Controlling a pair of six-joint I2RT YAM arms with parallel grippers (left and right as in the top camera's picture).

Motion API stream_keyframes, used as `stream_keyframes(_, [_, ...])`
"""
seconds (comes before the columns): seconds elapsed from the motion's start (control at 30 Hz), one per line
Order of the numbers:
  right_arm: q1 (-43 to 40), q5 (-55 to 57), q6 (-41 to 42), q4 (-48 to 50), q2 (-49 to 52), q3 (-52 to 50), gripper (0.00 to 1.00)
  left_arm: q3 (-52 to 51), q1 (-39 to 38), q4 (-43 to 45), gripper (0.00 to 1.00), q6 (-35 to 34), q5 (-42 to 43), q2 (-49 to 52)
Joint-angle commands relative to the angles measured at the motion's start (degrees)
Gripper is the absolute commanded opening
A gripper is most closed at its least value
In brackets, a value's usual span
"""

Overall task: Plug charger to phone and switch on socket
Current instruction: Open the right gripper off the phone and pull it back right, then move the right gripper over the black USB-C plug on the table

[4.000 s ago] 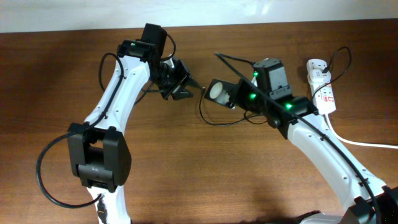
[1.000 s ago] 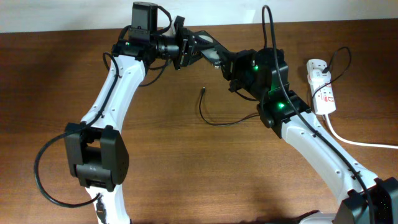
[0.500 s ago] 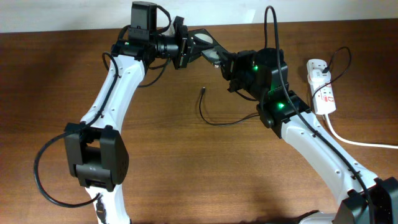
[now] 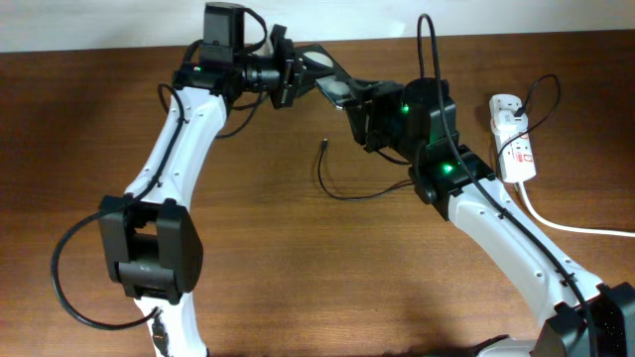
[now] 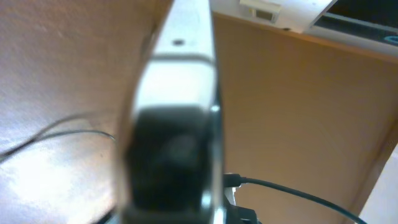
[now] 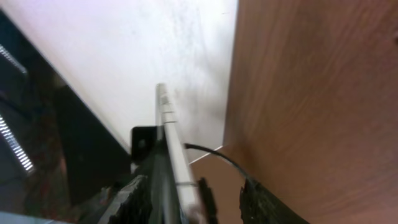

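Note:
The phone (image 4: 332,81) is held in the air over the back of the table, between both grippers. My left gripper (image 4: 295,74) is shut on its left end. My right gripper (image 4: 359,104) is around its right end; in the right wrist view the phone (image 6: 166,137) rests against the left finger with a gap to the right finger (image 6: 267,205). The left wrist view shows the phone (image 5: 180,124) edge-on and blurred. The charger (image 4: 332,190) lies loose on the table, its plug tip (image 4: 324,145) free below the phone. The socket (image 4: 516,149) lies at the far right.
A white adapter (image 4: 506,107) sits in the far end of the socket with a thin black cable leaving it. The thick white cord (image 4: 566,226) runs off to the right edge. My right arm crosses the table's right half.
Four seconds ago the right gripper held the phone well above the table. Now it is raised at the back with the left gripper shut on it. In the last second it shifted slightly up and left.

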Motion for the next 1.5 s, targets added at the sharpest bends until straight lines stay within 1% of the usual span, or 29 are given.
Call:
stream_keyframes(0.0, [0.37, 1.46, -11.1, -0.26, -0.02, 1.16, 0.5, 0.42, 2.47, -0.15, 0.0, 7.56, 0.5, -1.7])
stream_keyframes(0.07, [-0.33, 1.53, -23.17, -0.72, -0.02, 1.16, 0.56, 0.42, 3.96, -1.81, 0.0, 13.11, 0.48, -1.68])
stream_keyframes(0.1, [-0.74, 1.49, -27.65, -1.42, -0.02, 1.16, 0.57, 0.42, 4.83, -3.41, 0.0, 16.39, 0.46, -1.7])
stream_keyframes(0.23, [-2.21, 1.01, -38.4, -6.95, -0.04, 1.16, 0.61, 0.42, 7.76, -9.68, 0.0, 25.53, -0.09, -1.68])
stream_keyframes(0.33, [-2.93, 0.87, -44.15, -10.97, -0.04, 1.16, 0.64, 0.42, 9.66, -13.97, 0.0, 30.62, -0.44, -1.68])
stream_keyframes(0.43, [-2.95, 0.44, -53.62, -14.21, -0.04, 1.16, 0.68, 0.42, 11.91, -18.8, 0.0, 36.0, -0.35, -1.68])
stream_keyframes(0.47, [-2.95, -0.79, -58.05, -14.8, -0.04, 1.16, 0.68, 0.42, 12.59, -20.31, 0.0, 37.64, -0.28, -1.68])
stream_keyframes(0.53, [-2.97, -2.14, -62.16, -15.69, -0.04, 1.16, 0.68, 0.42, 13.51, -21.9, 0.0, 41.18, 1.4, -1.68])
stream_keyframes(0.6, [-2.97, -3.89, -64.06, -16.68, -0.04, 1.18, 0.68, 0.42, 14.4, -23.5, 0.0, 45.68, 3.82, -1.68])
stream_keyframes(0.67, [-2.97, -5.22, -64.35, -17.46, -0.02, 1.18, 0.68, 0.42, 14.93, -25.2, 0.0, 48.68, 4.44, -1.68])
stream_keyframes(0.73, [-2.97, -6.45, -64.57, -18.01, 0.0, 1.66, 0.68, 0.42, 15.1, -26.43, 0.0, 50.8, 4.39, -1.68])
stream_keyframes(0.83, [-2.97, -6.64, -66.86, -23.1, 1.49, 5.97, 0.68, 0.42, 15.13, -28.04, 0.0, 53.79, 4.39, -1.68])
stream_keyframes(0.93, [-2.97, -6.58, -69.88, -32.02, 5.73, 14.93, 0.68, 0.42, 15.13, -28.46, 0.0, 54.58, 4.37, -1.68])
stream_keyframes(1.03, [-2.97, -6.62, -70.88, -38.23, 10.78, 23.23, 0.68, 0.42, 15.26, -28.55, 0.0, 54.58, 4.39, -1.68])
stream_keyframes(1.17, [-2.97, -6.71, -71.32, -42.56, 17.03, 30.42, 0.68, 0.42, 17.14, -29.9, 0.0, 55.67, 4.57, -1.68])
stream_keyframes(1.27, [-2.97, -6.82, -71.25, -41.79, 19.63, 30.82, 0.67, 0.42, 18.73, -31.47, 0.0, 56.7, 4.63, -1.68])
stream_keyframes(1.47, [-2.95, -6.84, -70.62, -40.7, 24.33, 30.8, 0.6, 0.42, 19.52, -31.85, 0.0, 57.35, 4.57, -1.68])
